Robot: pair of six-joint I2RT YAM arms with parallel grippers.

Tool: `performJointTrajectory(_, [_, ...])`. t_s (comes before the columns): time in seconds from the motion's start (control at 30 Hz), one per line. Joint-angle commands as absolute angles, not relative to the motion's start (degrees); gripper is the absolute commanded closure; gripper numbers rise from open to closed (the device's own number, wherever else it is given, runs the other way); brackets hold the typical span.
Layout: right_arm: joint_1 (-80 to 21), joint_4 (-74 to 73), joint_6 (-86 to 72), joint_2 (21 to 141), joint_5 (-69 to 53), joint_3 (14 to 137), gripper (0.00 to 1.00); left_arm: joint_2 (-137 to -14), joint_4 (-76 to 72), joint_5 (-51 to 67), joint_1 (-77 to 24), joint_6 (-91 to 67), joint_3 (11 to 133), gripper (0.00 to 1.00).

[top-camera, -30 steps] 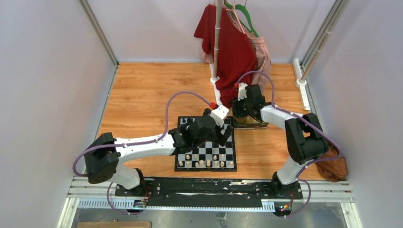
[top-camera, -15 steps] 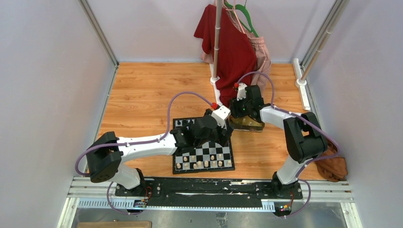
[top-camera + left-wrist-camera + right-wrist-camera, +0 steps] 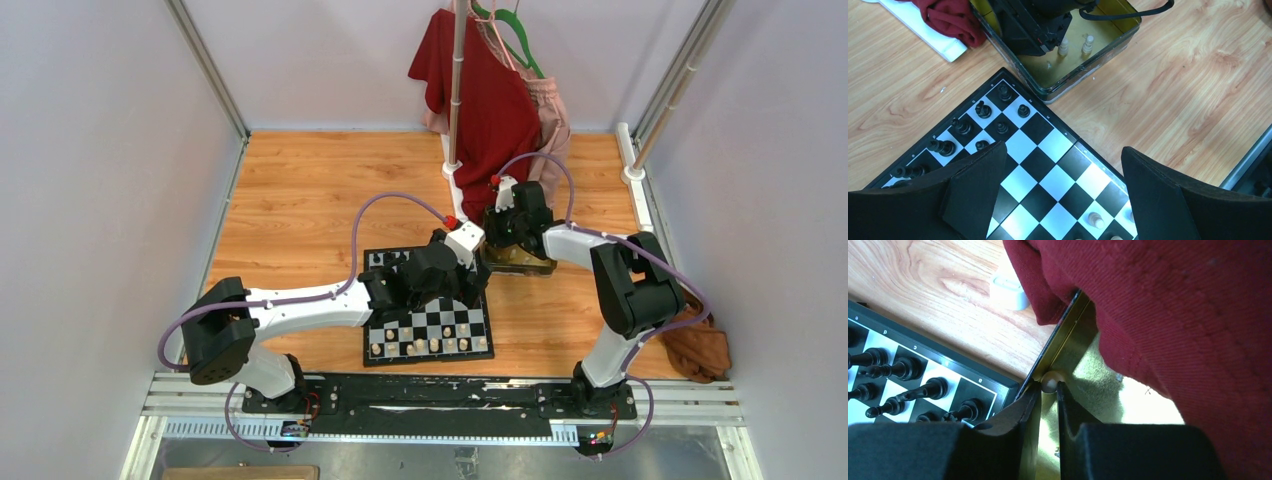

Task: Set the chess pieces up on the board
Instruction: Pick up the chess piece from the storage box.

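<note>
Right gripper (image 3: pixel 1048 389) has just pinched shut on a pale piece (image 3: pixel 1050 381) in the tin (image 3: pixel 1070 70), mid-frame. Left gripper (image 3: pixel 1063 152) hangs wide open over the board (image 3: pixel 1020 145). A pickup looks underway.

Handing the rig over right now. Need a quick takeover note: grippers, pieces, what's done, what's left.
Left gripper: open, empty, hovering over the board.
Right gripper: inside the gold tin, closed on a pale piece at its fingertips, not lifted out yet.
Done: black pieces stand at the far end; pale pieces fill most of the near rows.
Left: place the held piece, then the two other pale pieces in the tin. Part of the board is hidden from above, so check for gaps.
</note>
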State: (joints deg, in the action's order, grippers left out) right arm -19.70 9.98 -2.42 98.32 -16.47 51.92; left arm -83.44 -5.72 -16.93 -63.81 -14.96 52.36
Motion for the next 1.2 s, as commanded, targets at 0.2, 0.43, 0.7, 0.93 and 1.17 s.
performJointTrajectory(0.2, [-20.7,12.4,-4.0,97.4,-12.3,50.4,0.94,-84.4,-7.2,-17.2,-63.5,-15.4,53.7,0.09])
performJointTrajectory(0.43, [-20.6,11.1,-4.3,95.3,-8.6,49.5,0.97,-83.9,-7.2,-17.5,-63.5,-15.7,53.1,0.09])
performJointTrajectory(0.7, [-20.7,10.5,-4.6,91.0,-7.2,47.6,0.98,-82.8,-7.2,-18.1,-63.5,-16.3,52.3,0.10])
performJointTrajectory(0.93, [-21.2,8.3,-4.5,85.6,-6.6,46.4,0.98,-80.2,-7.4,-19.4,-63.5,-17.3,50.3,0.10])
performJointTrajectory(1.17, [-24.9,3.5,-3.6,78.2,-3.5,44.5,0.98,-76.1,-7.1,-22.1,-63.5,-18.5,47.4,0.10])
